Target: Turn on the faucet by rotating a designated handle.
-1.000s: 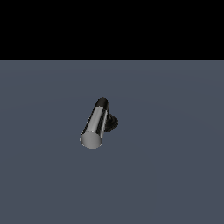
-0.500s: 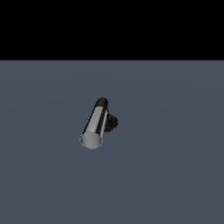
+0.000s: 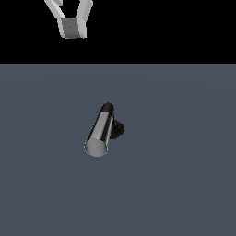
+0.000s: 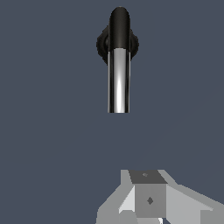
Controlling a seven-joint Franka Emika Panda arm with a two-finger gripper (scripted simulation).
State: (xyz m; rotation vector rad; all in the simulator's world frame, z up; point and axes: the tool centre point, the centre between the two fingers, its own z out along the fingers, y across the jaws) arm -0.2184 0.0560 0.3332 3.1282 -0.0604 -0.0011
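Small faucet standing alone on a flat slate-grey floor, roughly mid-scene in the exterior view. Chrome handle, a shiny cylindrical bar, jutting out from a black collar, flat round end tilted toward the exterior camera. Black ribbed base half hidden just behind the bar.

Pale grey gripper high above the faucet and well apart from it, toward the exterior view's left, touching nothing and carrying nothing. Only part of it inside either view, fingertips not clearly shown, so spread of the fingers impossible to tell.

From the wrist view, gripper lined up with the handle's long axis, free end nearest. Probably an approach pose, set for descending beside the bar and pushing it sideways around the base.
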